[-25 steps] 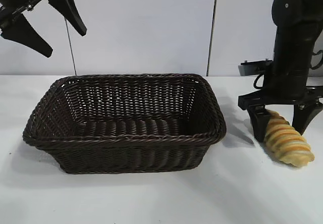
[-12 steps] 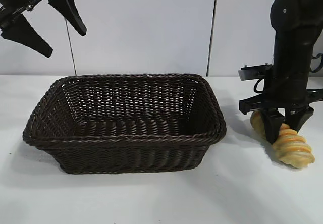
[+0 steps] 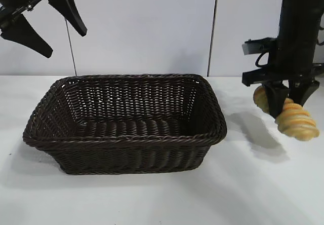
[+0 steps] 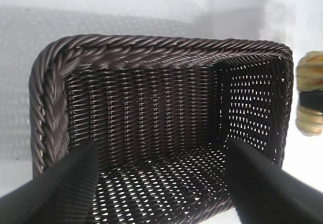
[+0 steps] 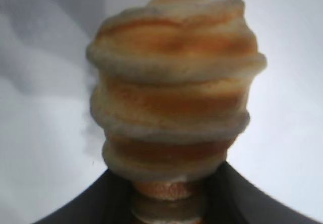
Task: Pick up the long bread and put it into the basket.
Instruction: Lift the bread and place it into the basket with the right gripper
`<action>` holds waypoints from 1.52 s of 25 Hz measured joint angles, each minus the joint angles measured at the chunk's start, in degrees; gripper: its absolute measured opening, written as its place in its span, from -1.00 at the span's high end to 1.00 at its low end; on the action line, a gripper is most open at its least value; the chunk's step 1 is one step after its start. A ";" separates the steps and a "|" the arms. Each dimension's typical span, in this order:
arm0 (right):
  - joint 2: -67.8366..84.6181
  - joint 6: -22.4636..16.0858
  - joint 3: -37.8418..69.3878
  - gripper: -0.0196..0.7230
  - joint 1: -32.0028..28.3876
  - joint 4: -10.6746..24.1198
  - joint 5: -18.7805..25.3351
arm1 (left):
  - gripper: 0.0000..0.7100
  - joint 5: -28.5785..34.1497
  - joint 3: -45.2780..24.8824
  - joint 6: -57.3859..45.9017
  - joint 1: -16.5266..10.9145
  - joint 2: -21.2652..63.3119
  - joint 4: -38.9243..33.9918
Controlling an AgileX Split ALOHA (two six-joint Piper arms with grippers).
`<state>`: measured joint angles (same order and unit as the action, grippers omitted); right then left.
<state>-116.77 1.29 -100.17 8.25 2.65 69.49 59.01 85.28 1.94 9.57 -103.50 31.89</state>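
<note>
One long bread [image 3: 293, 121] clamped in right end effector [image 3: 289, 105], aloft beside basket [image 3: 126, 139]; next: carry over rim, release; left end effector [image 3: 48, 27] parked apart above basket's far side

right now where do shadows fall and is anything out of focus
Exterior view: the long bread, held in the right claw, casts a soft shadow on the table beside the basket. Right wrist view: the bread is soft and out of focus. Left wrist view: the left claw's fingers are blurred.

My right gripper [image 3: 289, 99] holds the long bread [image 3: 296, 121] above the table [image 3: 152, 199] — at three o'clock from the basket [image 3: 126, 139], well apart.
</note>
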 joint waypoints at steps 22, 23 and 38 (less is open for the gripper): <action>0.05 1.88 -2.42 0.21 15.40 -5.77 0.22 | -0.45 0.66 0.00 0.00 0.00 0.00 0.00; 0.05 1.93 -2.42 0.21 16.48 -5.82 0.22 | -0.45 0.66 0.00 0.00 0.00 0.00 0.00; 0.00 1.98 -2.42 0.21 24.60 -7.30 -5.10 | -0.45 0.66 0.00 0.00 0.00 0.00 0.00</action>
<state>-116.77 3.27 -102.60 32.84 -4.64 64.39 59.67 85.28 1.94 9.57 -103.50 31.89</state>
